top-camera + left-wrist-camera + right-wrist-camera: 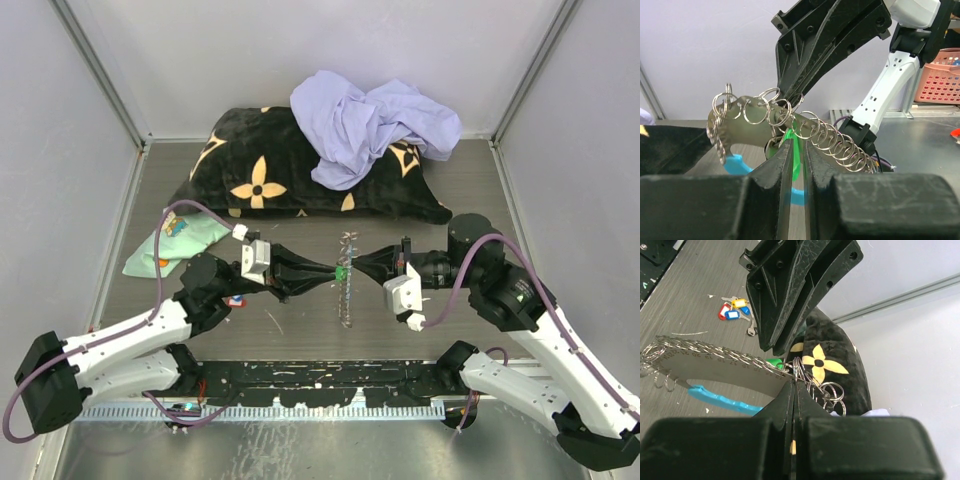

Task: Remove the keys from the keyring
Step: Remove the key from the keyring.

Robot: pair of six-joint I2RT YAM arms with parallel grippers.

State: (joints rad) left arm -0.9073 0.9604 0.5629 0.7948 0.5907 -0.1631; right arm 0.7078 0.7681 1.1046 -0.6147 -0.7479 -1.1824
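Right pincer clamps the keyring; left pincer pinches a green-tagged key; pink basket contents too blurred to tell.

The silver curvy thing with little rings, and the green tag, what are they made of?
The silver crescent plate with wire rings looks like bare shiny metal: it glints grey. The small green tag seems smooth, slightly see-through plastic.
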